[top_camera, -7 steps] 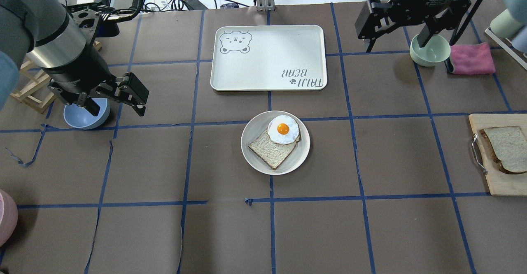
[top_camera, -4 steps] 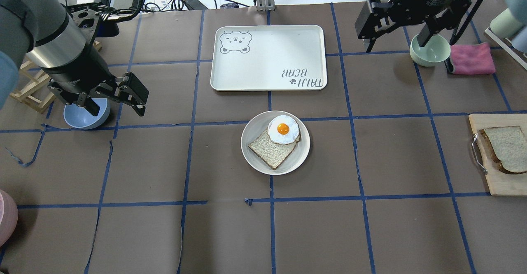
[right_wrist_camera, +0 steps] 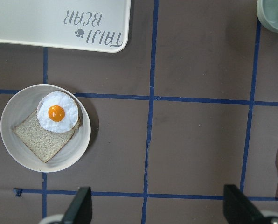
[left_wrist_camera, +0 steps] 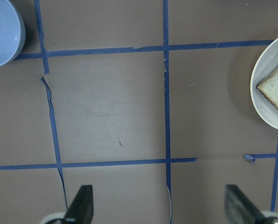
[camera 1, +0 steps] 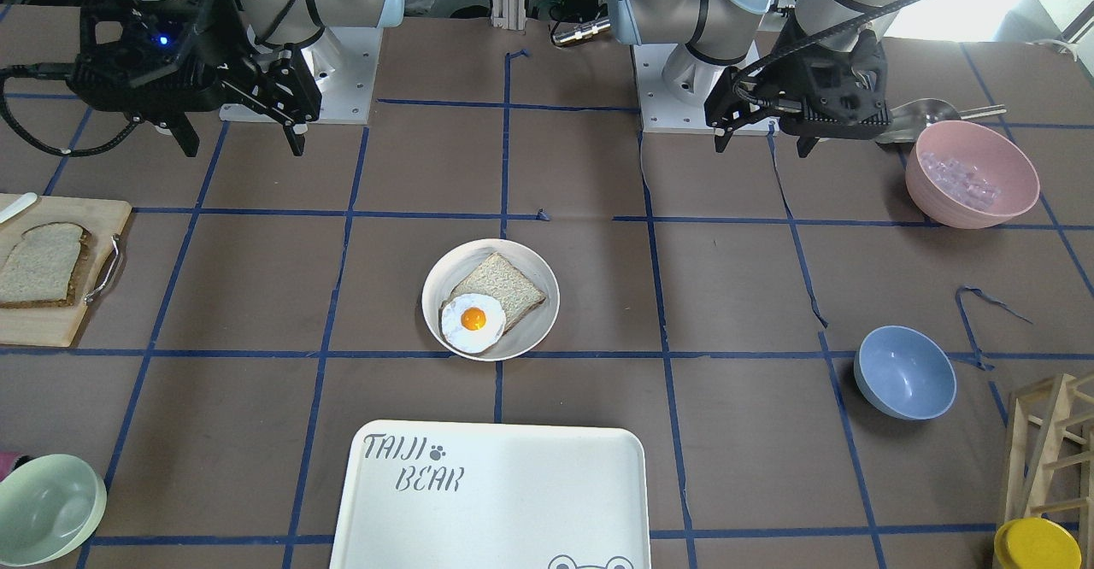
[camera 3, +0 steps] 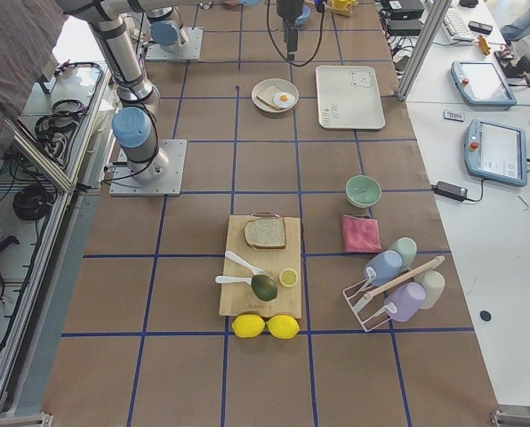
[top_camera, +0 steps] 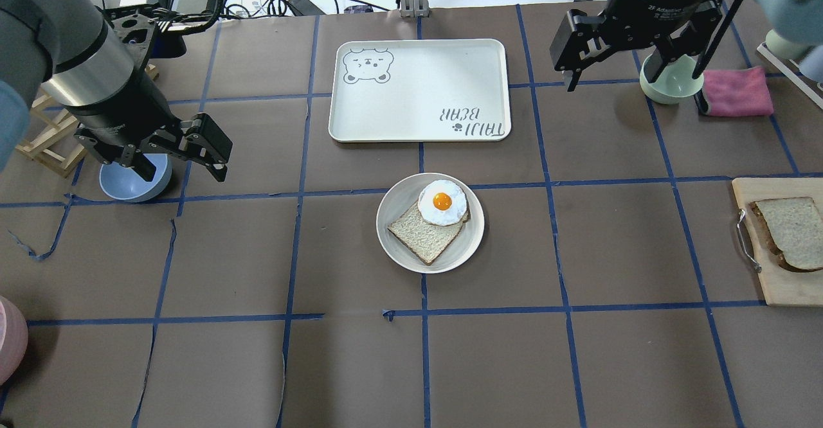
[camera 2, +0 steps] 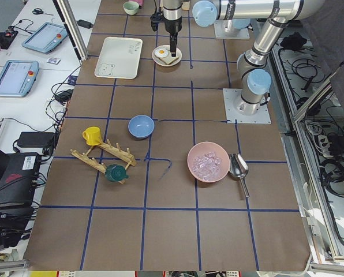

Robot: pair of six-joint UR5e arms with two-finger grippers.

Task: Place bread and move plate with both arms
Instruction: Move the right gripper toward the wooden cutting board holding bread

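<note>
The bread (top_camera: 794, 232), a loaf-shaped slice with dark crust, lies on a wooden cutting board (top_camera: 771, 286) at the right edge; it also shows in the front view (camera 1: 38, 266). The round off-white plate (top_camera: 463, 248) sits mid-table and holds a squarer slice (top_camera: 421, 235) with a fried egg (top_camera: 442, 202) on it. My left gripper (top_camera: 183, 172) is open and empty, hovering high over bare table, left of the plate. My right gripper (top_camera: 634, 94) is open and empty, high over bare table, right of the plate. The plate also shows in the right wrist view (right_wrist_camera: 80, 144).
The white "TAIJI BEAR" tray (top_camera: 418, 87) lies behind the plate. A pale green bowl (top_camera: 665, 90) and pink cloth (top_camera: 736, 90) are at the back right. A blue bowl (top_camera: 122, 187) is left of the plate. A pink bowl (camera 1: 970, 176) is near the robot's left.
My right gripper has moved down slightly. The left arm, plate and bread have not moved.
</note>
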